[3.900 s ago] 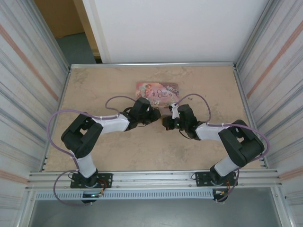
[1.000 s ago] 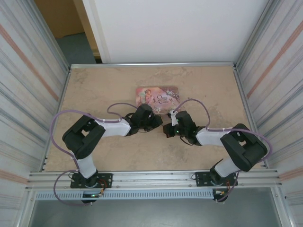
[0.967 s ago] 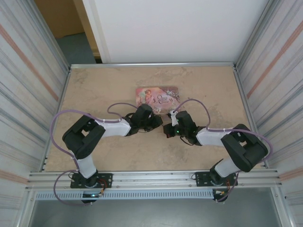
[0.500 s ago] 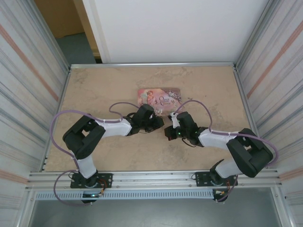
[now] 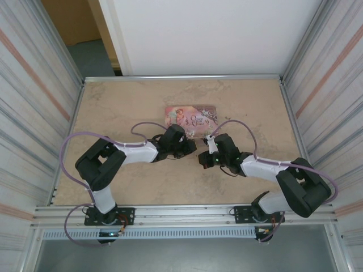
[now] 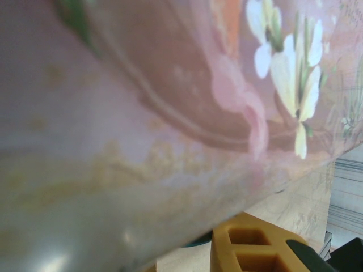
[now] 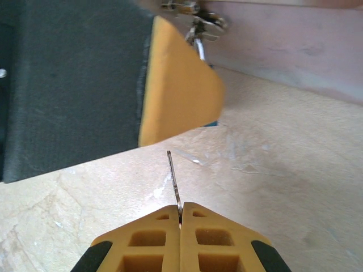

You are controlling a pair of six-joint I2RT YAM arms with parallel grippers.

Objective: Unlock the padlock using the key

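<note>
Right gripper [image 7: 180, 212] pinching key [image 7: 173, 180], tin [image 7: 295, 48] behind

Beige marbled tabletop [image 5: 125, 107], corrugated metal side walls [image 5: 34, 85] (white panel [image 5: 215, 34] behind).

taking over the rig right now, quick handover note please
Left gripper: seems clamped on the padlock, teal body mostly hidden behind its pad, shackle up at the tin clasp.
Right gripper: shut on the key, blade pointing toward the padlock, not yet in.
Done: key and padlock both held, brought close.
Left: insert key, turn, free the shackle.
</note>
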